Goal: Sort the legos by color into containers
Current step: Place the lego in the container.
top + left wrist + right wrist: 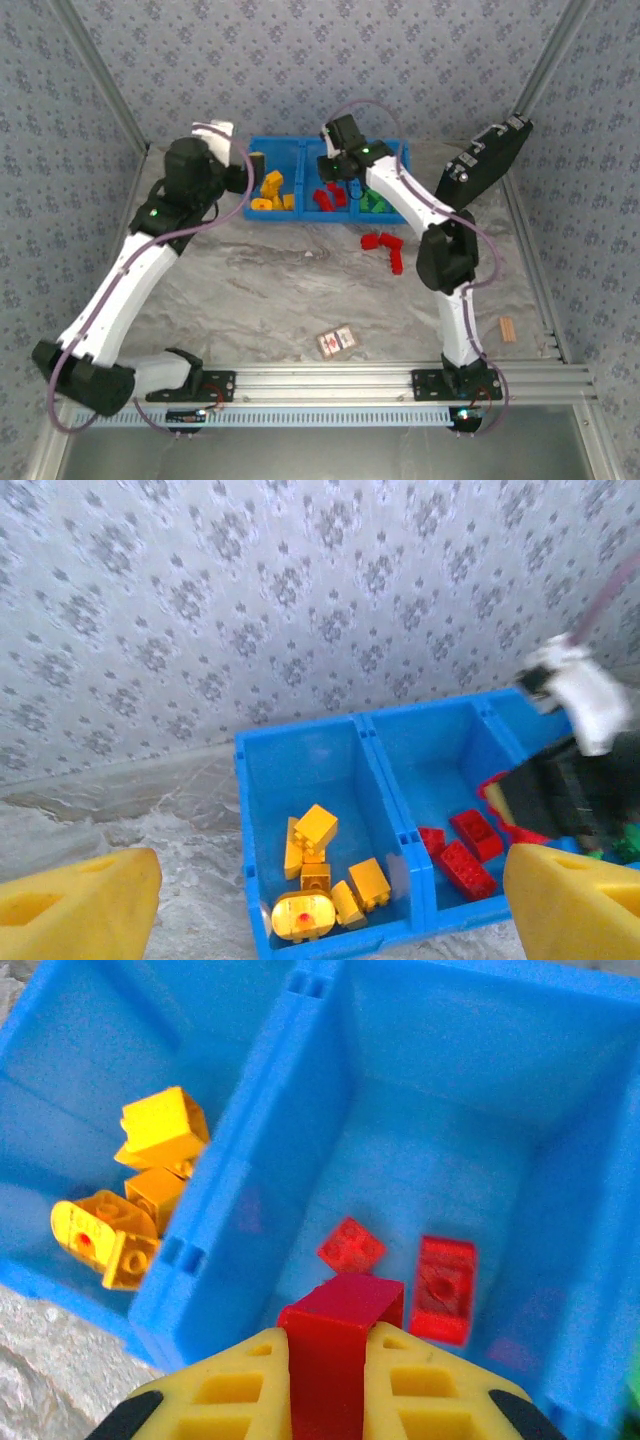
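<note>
The blue bin stands at the back of the table. Its left compartment holds several yellow legos, the middle one red legos, the right one green legos. A few red legos lie on the table in front of the bin. My left gripper hangs open and empty high up at the bin's left edge. My right gripper is shut on a red lego, above the middle compartment where three red legos lie.
A black device leans against the back right wall. A red-and-white card box lies near the front rail, and a small tan piece sits at the right edge. Patterned walls close in the sides and the back.
</note>
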Motion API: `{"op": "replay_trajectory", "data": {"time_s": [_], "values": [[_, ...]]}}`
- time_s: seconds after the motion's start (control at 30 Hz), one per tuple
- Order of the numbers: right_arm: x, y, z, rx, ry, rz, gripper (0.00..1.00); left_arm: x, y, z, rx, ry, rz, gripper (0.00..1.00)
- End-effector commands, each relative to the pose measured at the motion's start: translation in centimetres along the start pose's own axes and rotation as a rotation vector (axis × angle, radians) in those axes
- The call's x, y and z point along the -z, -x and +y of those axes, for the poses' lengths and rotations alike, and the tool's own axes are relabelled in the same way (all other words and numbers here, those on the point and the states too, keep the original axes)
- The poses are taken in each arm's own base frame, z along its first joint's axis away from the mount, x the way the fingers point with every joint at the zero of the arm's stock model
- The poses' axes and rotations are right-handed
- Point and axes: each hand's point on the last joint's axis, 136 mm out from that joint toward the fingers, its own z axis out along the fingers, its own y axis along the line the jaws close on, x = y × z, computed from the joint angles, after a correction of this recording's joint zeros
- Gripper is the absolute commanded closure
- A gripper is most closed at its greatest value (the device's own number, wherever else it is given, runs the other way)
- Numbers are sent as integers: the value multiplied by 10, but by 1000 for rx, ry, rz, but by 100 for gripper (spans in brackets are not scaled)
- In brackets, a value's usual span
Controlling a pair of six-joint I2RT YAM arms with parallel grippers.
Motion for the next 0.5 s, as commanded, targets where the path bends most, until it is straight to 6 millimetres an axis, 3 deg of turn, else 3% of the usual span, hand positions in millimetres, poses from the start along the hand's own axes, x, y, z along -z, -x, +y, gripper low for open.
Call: {"op": "replay_trajectory", "data": {"time_s": [0.0,0.13,0.23,0.37,0.47], "values": [[-19,1,8,34,7,25,81,29,-24,16,-43,48,51,11],[-46,-4,8,23,0,61,76,73,-26,31,-87,79,12,11],[-58,-10,6,16,-4,81,68,90,-36,39,-114,101,24,10],[-57,-14,3,17,-20,101,61,92,-54,43,-123,110,56,8],[-45,-12,0,31,-36,95,56,83,-69,42,-122,102,90,8]]}}
